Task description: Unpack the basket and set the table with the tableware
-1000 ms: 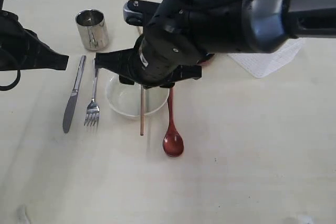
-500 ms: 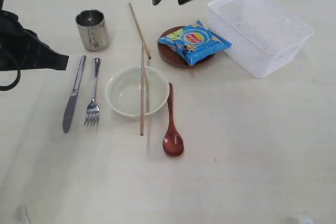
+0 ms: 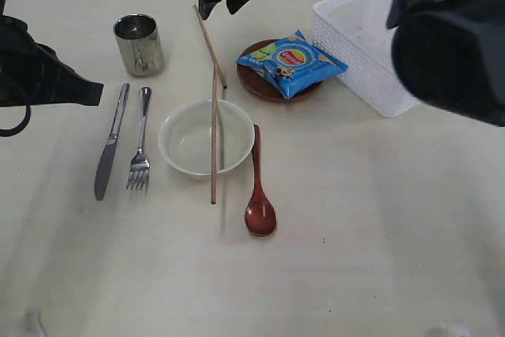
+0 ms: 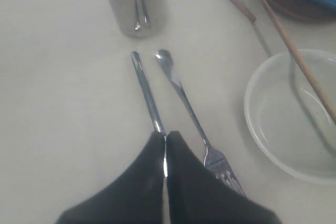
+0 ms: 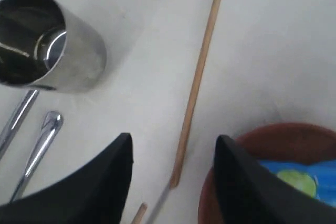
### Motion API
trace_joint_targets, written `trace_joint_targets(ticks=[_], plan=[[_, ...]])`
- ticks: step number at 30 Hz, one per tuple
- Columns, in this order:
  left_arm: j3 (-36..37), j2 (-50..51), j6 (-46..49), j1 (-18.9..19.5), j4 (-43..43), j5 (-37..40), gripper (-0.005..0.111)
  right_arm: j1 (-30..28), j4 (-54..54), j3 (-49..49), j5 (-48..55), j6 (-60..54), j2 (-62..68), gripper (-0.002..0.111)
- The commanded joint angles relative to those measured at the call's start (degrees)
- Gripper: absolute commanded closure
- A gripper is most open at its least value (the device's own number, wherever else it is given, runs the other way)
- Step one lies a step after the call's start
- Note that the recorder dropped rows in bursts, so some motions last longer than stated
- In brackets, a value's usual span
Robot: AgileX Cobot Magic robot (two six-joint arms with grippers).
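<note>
Table (image 3: 355, 258) nearly set: basket (image 3: 355, 29) far right looks emptied, part hidden by the right arm. Plate (image 3: 260, 88) carrying the crisp packet (image 3: 292, 63), bowl (image 3: 189, 147), cup (image 3: 140, 43), spoon (image 3: 258, 195), knife (image 3: 110, 144) and fork (image 3: 140, 147) lie out, but one chopstick (image 3: 214, 171) crosses the bowl and the other (image 3: 209, 45) lies far of it, probably still to pair. Versus earlier, right gripper (image 3: 219, 7), jaws apart and empty, has shifted left over the far chopstick; left gripper (image 4: 165, 142) is shut, empty, in the air near the knife, tableware unmoved.
</note>
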Motion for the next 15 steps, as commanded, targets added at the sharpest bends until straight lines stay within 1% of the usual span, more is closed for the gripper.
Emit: trace_joint_targets(ticks=[1,3,5,7,15], plan=[[0.31,-0.28,0.02,0.16,0.22,-0.18,0.107,-0.05,-0.30,-11.34,1.15,-2.59,8.32,0.062],[0.31,-0.28,0.02,0.16,0.22,-0.18,0.107,-0.05,-0.34,-16.23,0.69,-4.55,12.30,0.062],[0.31,-0.28,0.02,0.16,0.22,-0.18,0.107,-0.05,-0.93,-18.33,-0.48,-4.55,14.84,0.062],[0.31,-0.28,0.02,0.16,0.22,-0.18,0.107,-0.05,-3.09,-18.61,-0.61,-4.45,15.47,0.062],[0.31,-0.28,0.02,0.16,0.22,-0.18,0.107,0.32,-2.58,-18.61,-1.29,-4.12,16.29,0.062]])
